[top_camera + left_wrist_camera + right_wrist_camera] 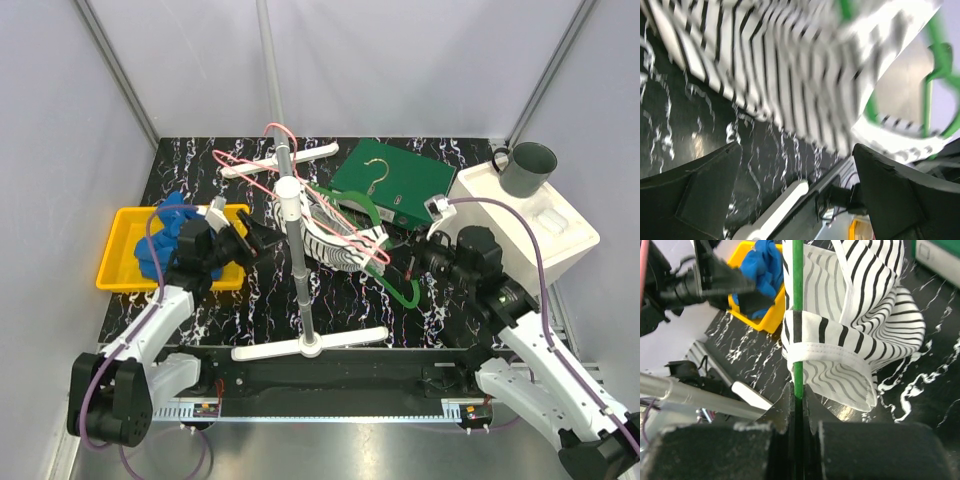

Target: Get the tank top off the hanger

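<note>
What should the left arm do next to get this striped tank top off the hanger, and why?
Probably ease the left gripper forward and close on the tank top: its jaws are open just short of the cloth, while the right gripper is clamped on the green hanger.

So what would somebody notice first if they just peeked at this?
The zebra-striped tank top stands out first, draped on a green hanger in the middle of the black marbled table, beside the white stand. The right gripper is shut on the hanger's green bar, and the left gripper gapes open just left of the top. At the table's left edge sits a bright yellow tray holding blue cloth.
</note>
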Motion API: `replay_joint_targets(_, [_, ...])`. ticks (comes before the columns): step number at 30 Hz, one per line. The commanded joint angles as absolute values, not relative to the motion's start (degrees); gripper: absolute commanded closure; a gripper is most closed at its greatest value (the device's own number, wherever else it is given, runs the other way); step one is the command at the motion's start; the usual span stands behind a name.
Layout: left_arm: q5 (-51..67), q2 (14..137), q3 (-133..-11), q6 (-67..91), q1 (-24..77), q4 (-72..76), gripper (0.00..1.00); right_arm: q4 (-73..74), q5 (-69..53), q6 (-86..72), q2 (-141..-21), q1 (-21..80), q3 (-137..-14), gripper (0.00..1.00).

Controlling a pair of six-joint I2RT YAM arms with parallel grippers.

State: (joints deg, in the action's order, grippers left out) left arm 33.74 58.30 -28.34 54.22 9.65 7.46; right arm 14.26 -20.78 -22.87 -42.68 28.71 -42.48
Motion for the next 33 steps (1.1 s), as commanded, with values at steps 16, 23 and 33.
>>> replay_joint_targets(16, [13.28, 70.93, -45.53, 49.31, 21.09, 10.03, 0.33, 2.02, -28.82, -28.39, -35.86, 28.74, -31.9, 1.0])
replay_joint_targets(23, [7.66, 72.51, -47.01, 47.73, 21.97, 7.04, 0.46, 2.81, -30.24, -28.13, -34.19, 28.74, -31.38, 1.0])
replay_joint_targets(33, [4.84, 76.2, -51.94, 45.27, 21.97, 2.03, 0.92, 4.65, -29.44, -28.74, -30.24, 28.83, -29.88, 1.0])
